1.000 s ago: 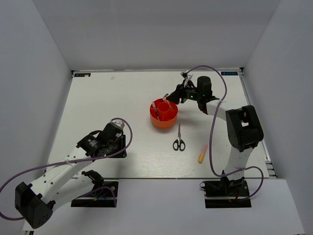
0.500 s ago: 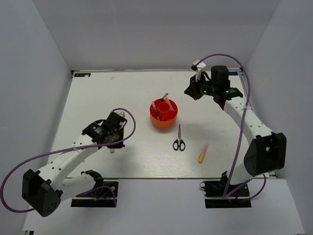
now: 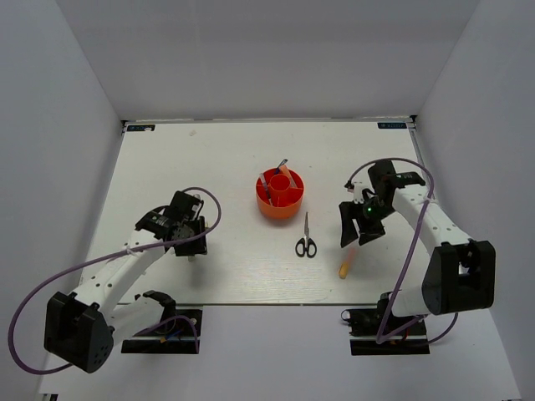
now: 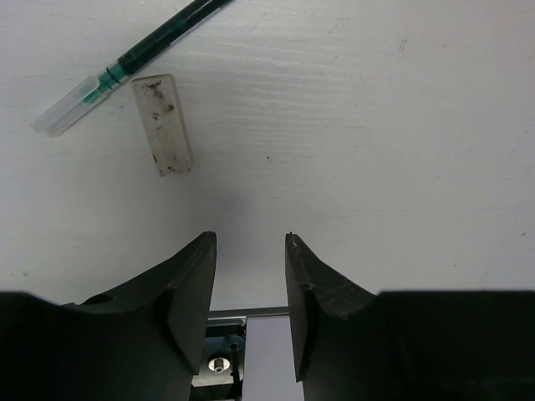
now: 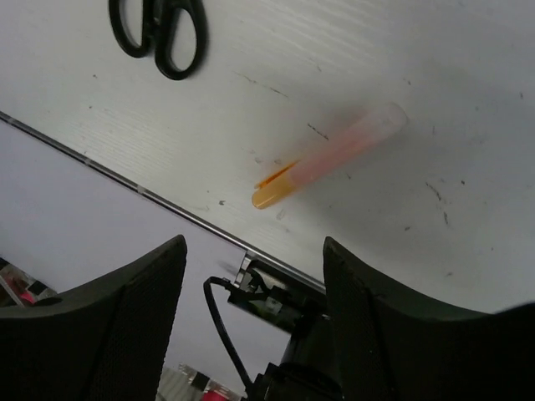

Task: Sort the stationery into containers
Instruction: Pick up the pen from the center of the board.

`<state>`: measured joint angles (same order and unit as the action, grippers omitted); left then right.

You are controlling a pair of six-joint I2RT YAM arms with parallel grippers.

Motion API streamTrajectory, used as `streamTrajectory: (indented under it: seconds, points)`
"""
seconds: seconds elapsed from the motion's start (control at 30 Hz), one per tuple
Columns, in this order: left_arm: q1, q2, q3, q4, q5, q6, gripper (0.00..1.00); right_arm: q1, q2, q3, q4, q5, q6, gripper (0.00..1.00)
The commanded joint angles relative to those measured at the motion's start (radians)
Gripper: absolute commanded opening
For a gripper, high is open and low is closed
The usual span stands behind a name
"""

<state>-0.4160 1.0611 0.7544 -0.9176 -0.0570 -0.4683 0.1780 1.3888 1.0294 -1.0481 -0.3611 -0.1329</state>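
Right gripper (image 5: 252,244) was seen wide open over orange-yellow highlighter (image 5: 330,153) | crosswise closure at its middle was judged best | left gripper (image 4: 249,242) was narrowly parted, empty.

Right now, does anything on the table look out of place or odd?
One thing: a small whitish strip, speckled with dark marks, lies flat beside the pen near the left pincer. It looks like a worn eraser. Nothing looks spilled.

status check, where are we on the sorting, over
Left gripper open, empty, pen ahead of it. Right gripper open, empty, highlighter ahead. Scissors out of the tub. Pale strip beside the pen, nothing blocking.
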Motion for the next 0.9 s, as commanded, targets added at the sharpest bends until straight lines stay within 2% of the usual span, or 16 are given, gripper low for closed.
streamTrajectory:
  seconds: [0.0,0.13,0.47,0.7,0.87]
  points:
    - [0.013,-0.055,-0.021,0.04,0.046,0.019,0.49,-0.008,0.013,0.011,-0.058,0.06,0.096,0.69]
    - [0.013,-0.076,-0.029,0.042,0.054,0.025,0.49,-0.003,0.081,-0.029,0.005,0.144,0.174,0.64]
    - [0.019,-0.096,-0.03,0.042,0.055,0.031,0.49,0.002,0.16,-0.084,0.197,0.209,0.315,0.63]
    - [0.019,-0.099,-0.032,0.039,0.055,0.03,0.49,0.006,0.248,-0.101,0.264,0.286,0.391,0.63]
    - [0.019,-0.099,-0.032,0.039,0.055,0.033,0.49,0.006,0.274,-0.115,0.273,0.278,0.406,0.57]
